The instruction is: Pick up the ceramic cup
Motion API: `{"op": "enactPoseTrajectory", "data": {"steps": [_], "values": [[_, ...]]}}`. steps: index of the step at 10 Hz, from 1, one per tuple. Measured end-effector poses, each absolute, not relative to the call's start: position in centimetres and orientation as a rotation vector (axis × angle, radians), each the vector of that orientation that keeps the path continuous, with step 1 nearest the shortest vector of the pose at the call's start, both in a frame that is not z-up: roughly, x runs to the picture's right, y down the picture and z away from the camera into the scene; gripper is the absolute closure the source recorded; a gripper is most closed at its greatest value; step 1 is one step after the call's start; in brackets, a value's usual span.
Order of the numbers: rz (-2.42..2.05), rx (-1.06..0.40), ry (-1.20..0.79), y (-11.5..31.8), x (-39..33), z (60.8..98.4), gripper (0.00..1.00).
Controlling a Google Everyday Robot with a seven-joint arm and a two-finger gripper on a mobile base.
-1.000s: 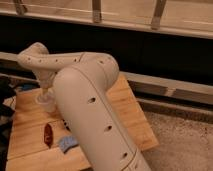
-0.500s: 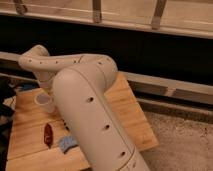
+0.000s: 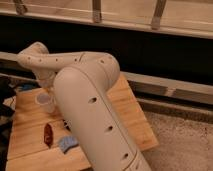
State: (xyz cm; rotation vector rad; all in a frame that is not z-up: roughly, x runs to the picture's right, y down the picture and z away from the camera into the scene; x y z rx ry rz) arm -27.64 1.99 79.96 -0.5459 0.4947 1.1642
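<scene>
The ceramic cup (image 3: 44, 101) is a small whitish cup with a wide round rim. It stands upright on the left part of the wooden table (image 3: 135, 125). My white arm (image 3: 85, 100) reaches from the lower middle up and left, then bends down toward the cup. My gripper (image 3: 50, 90) is at the end of the arm, right at the cup's upper right rim, and is mostly hidden by the wrist. I cannot tell whether it touches the cup.
A dark red object (image 3: 48, 134) and a small blue object (image 3: 67, 143) lie on the table in front of the cup. Dark items (image 3: 7, 97) sit at the table's left edge. A dark wall with a railing runs behind. Speckled floor (image 3: 185, 145) lies to the right.
The arm and the cup stay almost where they were. The wrist has shifted only slightly over the cup.
</scene>
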Motion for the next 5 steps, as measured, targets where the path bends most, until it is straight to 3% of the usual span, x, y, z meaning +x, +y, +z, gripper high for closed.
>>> {"op": "enactPoseTrajectory", "data": {"steps": [3, 5], "values": [[1.071, -0.519, 0.390, 1.3, -31.5, 78.0, 0.39], [1.073, -0.566, 0.346, 1.2, -33.1, 78.3, 0.24]]}}
